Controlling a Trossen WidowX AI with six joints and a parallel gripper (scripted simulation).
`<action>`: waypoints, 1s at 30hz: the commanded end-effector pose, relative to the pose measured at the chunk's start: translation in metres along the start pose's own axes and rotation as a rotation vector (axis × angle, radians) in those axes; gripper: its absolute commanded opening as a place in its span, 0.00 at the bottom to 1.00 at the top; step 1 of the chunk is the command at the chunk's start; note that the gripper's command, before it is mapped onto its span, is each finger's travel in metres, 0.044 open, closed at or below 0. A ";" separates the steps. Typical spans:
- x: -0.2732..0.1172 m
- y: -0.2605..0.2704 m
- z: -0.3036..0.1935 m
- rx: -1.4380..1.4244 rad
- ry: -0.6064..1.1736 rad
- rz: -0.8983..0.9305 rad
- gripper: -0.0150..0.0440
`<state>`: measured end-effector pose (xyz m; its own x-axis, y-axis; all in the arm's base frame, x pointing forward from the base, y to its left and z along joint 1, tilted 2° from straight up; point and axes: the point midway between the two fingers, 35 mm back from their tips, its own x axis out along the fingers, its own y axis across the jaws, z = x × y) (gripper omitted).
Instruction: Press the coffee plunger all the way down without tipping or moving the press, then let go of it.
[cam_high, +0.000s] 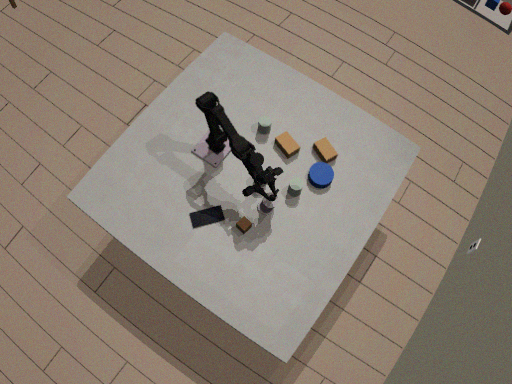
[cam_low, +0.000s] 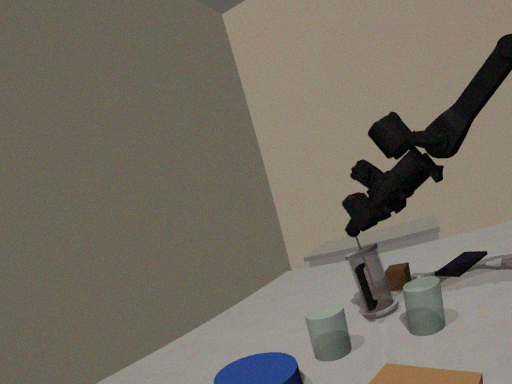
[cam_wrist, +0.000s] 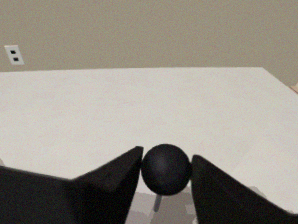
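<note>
The coffee press (cam_high: 266, 206) (cam_low: 381, 280) stands upright on the table, a clear cylinder with a dark handle and a grey rim and base. My gripper (cam_high: 272, 195) (cam_low: 353, 230) (cam_wrist: 166, 157) is above it, shut on the round black plunger knob (cam_wrist: 166, 172), with one finger on each side. A short length of the thin plunger rod (cam_low: 358, 242) shows between the fingers and the press lid. In the wrist view the rod (cam_wrist: 158, 202) runs down below the knob. The plunger's disc inside the press is not clearly seen.
A pale green cylinder (cam_high: 295, 187) (cam_low: 328, 332) and a brown block (cam_high: 244, 225) (cam_low: 398, 276) stand near the press. Another green cylinder (cam_high: 264, 125) (cam_low: 424, 306), two orange blocks (cam_high: 287, 144) (cam_high: 325, 149), a blue disc (cam_high: 321, 174) (cam_low: 260, 371) and a dark slab (cam_high: 207, 216) (cam_low: 461, 263) are farther off.
</note>
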<state>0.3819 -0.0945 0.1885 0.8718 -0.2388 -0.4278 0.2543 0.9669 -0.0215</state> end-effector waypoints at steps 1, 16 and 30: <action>0.007 0.000 -0.017 -0.011 0.058 0.000 0.45; 0.008 0.000 -0.015 -0.011 0.058 0.000 0.45; 0.009 0.000 -0.014 -0.011 0.057 0.000 0.45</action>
<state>0.3842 -0.0952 0.1828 0.8624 -0.2371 -0.4473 0.2542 0.9669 -0.0224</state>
